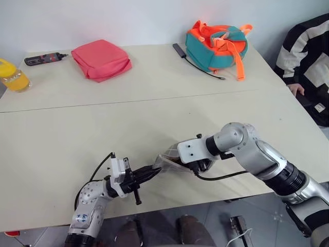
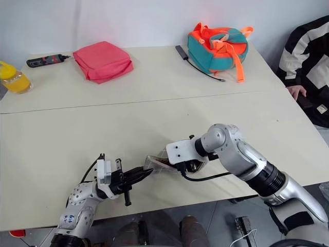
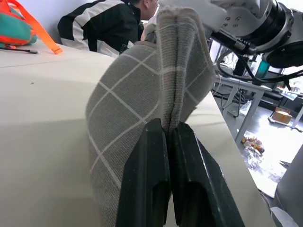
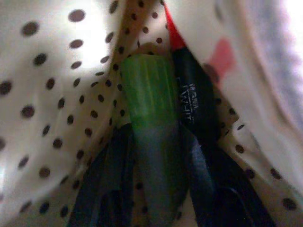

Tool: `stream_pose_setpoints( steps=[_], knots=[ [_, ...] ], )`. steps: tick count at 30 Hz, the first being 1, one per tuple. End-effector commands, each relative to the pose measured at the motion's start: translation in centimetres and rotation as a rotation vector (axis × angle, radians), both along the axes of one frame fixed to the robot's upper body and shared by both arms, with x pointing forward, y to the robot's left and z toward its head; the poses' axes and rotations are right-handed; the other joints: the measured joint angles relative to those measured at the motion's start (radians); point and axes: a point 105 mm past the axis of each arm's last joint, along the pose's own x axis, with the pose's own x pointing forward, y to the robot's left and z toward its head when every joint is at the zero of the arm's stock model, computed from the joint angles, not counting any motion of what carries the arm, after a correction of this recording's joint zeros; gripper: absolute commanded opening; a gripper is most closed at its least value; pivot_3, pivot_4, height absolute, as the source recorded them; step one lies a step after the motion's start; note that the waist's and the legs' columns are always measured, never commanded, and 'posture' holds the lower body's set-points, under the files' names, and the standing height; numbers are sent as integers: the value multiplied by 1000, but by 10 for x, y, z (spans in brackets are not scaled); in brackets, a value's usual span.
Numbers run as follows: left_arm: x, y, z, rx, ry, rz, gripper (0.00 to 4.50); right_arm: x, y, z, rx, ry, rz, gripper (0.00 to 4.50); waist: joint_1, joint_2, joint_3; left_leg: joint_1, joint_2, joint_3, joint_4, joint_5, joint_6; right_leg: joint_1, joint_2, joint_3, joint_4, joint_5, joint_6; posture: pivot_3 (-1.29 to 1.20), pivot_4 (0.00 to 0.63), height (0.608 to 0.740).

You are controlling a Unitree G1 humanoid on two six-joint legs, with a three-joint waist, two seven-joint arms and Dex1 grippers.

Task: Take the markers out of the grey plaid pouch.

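The grey plaid pouch (image 1: pixel 167 160) hangs just over the table top, stretched between both grippers. My left gripper (image 3: pixel 169 130) is shut on one fabric end of the pouch (image 3: pixel 142 94). My right gripper (image 4: pixel 155 135) reaches down into the pouch's open mouth, where the lining is white with dark dots. Its fingers (image 4: pixel 116 156) close on either side of a green marker (image 4: pixel 149 90). A second marker (image 4: pixel 191 109), black with a red end, lies right beside the green one. In the head views the right fingers are hidden inside the pouch.
At the back of the cream table (image 1: pixel 154 113) lie a pink-red pouch (image 1: pixel 101 59), a teal-and-orange bag (image 1: pixel 216 45) with a black cord, a black-and-red tool (image 1: pixel 45 58) and a yellow bottle (image 1: pixel 13 76). A person in a striped jacket (image 1: pixel 308 56) sits at the right edge.
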Motion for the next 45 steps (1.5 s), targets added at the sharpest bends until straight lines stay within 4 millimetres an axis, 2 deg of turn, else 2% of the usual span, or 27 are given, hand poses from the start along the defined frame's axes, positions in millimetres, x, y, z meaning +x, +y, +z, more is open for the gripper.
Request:
stream_pose_setpoints(
  steps=[1,2,7,8,12,20,24,29,38,45],
  knots=[
    [2,2,2,-16,5,6,0,4,-9,-23,-38,18,-49,1525,1,-1,-1,0,0,0,0,0,0,0,0,0,0,0,0,0,150,740],
    [3,2,3,-17,5,7,0,4,-10,-25,-37,24,-51,1525,1,-3,-2,0,0,0,0,0,0,1,0,0,0,0,0,0,150,740],
    [3,3,5,-20,1,10,0,13,-8,-20,-10,-8,-65,492,0,-5,-3,2,0,-1,0,0,0,3,0,-1,0,0,0,0,150,740],
    [3,3,5,-20,1,11,0,16,-8,-16,-2,-24,-69,463,0,-5,-3,2,0,-1,0,0,0,3,0,-1,0,0,0,0,150,740],
    [2,4,4,-19,3,15,0,18,-7,2,67,-21,-71,463,1,-5,-3,2,0,-1,0,0,0,3,0,0,0,0,-1,0,150,740],
    [6,9,6,-13,-16,44,0,6,-9,58,244,60,-59,463,7,-3,-1,-2,0,-1,-2,0,0,-2,-1,0,-1,0,0,0,150,740],
    [6,7,6,-11,-19,42,0,1,-8,74,300,78,-44,463,12,-3,-1,-3,0,-2,-2,0,0,-3,-1,0,-2,0,0,0,150,740],
    [6,6,6,2,-34,43,0,-3,-11,84,313,85,-40,463,16,-3,-1,-5,0,-1,-3,-1,0,-3,-1,0,-5,0,0,0,150,740],
    [26,31,20,14,-92,152,0,4,-23,96,306,45,-65,463,25,-3,0,-5,0,-1,-2,-1,1,-3,-1,0,-6,0,0,0,150,740],
    [32,39,25,24,-120,177,0,-4,0,139,584,83,14,463,23,-3,0,-6,1,0,-2,-2,0,-4,-1,-2,-6,1,0,0,150,740]
  ],
)
